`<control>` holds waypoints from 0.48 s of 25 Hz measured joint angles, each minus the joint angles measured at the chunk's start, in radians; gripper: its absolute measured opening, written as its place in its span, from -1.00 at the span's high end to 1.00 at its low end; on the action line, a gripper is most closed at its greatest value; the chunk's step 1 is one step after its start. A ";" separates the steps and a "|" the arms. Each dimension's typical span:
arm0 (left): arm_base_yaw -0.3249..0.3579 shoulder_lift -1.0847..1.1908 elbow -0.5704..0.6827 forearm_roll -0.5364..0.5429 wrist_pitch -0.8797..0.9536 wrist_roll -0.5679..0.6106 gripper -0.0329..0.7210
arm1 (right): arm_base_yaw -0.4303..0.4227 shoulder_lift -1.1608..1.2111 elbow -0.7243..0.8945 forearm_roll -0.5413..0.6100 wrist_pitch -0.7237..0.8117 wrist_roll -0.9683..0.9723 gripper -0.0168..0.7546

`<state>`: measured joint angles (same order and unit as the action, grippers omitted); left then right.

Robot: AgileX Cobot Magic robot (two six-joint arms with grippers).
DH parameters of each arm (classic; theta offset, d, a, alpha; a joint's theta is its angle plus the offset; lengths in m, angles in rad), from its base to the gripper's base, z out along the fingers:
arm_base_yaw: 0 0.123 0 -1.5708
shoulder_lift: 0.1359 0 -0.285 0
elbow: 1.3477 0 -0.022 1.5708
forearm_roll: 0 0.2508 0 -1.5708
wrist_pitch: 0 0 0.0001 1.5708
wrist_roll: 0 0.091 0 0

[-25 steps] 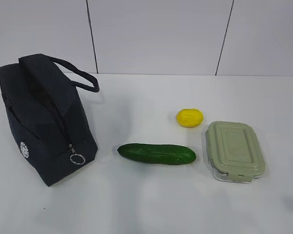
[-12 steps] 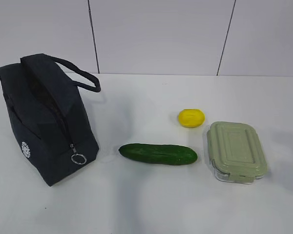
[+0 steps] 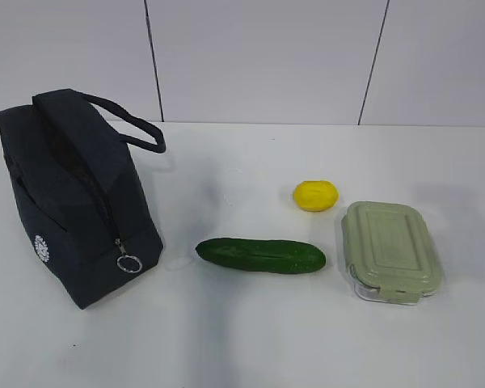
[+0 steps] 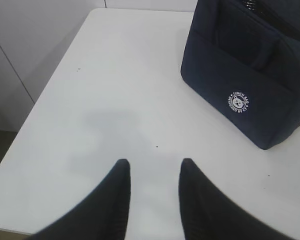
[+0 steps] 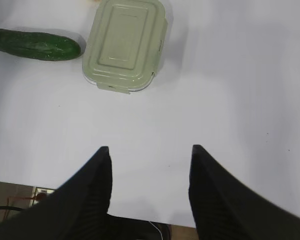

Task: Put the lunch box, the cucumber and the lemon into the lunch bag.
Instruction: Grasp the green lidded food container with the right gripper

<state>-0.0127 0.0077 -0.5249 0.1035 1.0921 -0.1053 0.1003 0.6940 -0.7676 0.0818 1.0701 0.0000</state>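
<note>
The dark navy lunch bag [image 3: 77,198] stands at the left of the white table, unzipped, with its ring pull [image 3: 128,263] hanging at the front; the left wrist view shows its logo side [image 4: 245,75]. The cucumber [image 3: 260,255] lies in the middle, with its right part showing [image 5: 32,44] in the right wrist view. The yellow lemon [image 3: 315,195] sits behind it. The sage-green lunch box [image 3: 390,249] [image 5: 126,45] lies at the right. My left gripper [image 4: 155,165] hangs open over bare table left of the bag. My right gripper [image 5: 150,150] is open, nearer than the lunch box. Neither arm shows in the exterior view.
The table's left edge [image 4: 25,125] runs close to my left gripper, with a grey wall panel beyond. The table's near edge [image 5: 140,217] lies under my right gripper. A white panelled wall [image 3: 267,56] backs the table.
The objects have stayed put. A faint shadow at the table's right side has moved.
</note>
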 joint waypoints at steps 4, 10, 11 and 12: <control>0.000 0.000 0.000 0.000 0.000 0.000 0.29 | 0.000 0.098 -0.010 0.034 -0.053 -0.045 -0.09; 0.000 0.000 0.000 0.000 0.000 0.000 0.29 | -0.077 0.218 -0.010 0.227 -0.126 -0.216 -0.09; 0.000 0.000 0.000 0.000 0.000 0.000 0.29 | -0.100 0.239 -0.010 0.270 -0.130 -0.252 -0.09; 0.000 0.000 0.000 0.000 0.000 0.000 0.29 | -0.132 0.264 -0.010 0.317 -0.131 -0.302 -0.09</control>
<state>-0.0132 0.0077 -0.5249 0.1035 1.0921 -0.1053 -0.0313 0.9584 -0.7776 0.3987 0.9389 -0.3019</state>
